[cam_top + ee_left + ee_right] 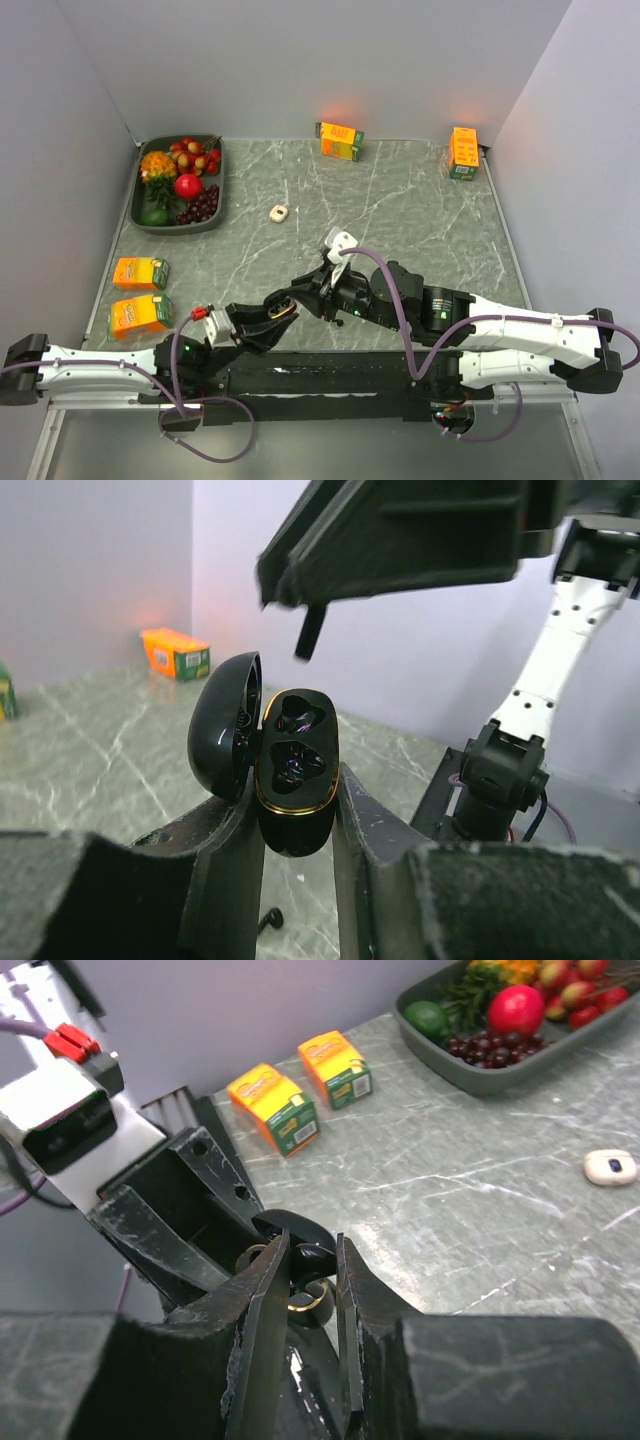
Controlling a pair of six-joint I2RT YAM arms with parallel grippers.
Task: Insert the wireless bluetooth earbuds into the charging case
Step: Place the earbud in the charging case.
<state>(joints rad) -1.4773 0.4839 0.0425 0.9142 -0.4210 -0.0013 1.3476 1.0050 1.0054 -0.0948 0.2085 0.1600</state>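
Gripping the black, gold-rimmed charging case (296, 815) by its lower body, the left jaws are closed tight on it near the front edge of the desk (420, 210). They hold it clear of the surface, tilted, with its lid swung open to the left in the left wrist view. Both wells inside look dark and glossy; whether anything sits in them I cannot tell.

The right jaws hang directly over the open case, set narrow with a slim gap. A small dark shape shows between the tips, but I cannot tell whether it is a held earbud or only the case's lid behind them.

One whitish object (279, 212) lies alone on the desk, well apart from both arms and near the grey tray (180, 229) of fruit at the far left. Orange cartons (140, 272) lie in pairs: two side by side at the left edge, and two apart along the back wall.
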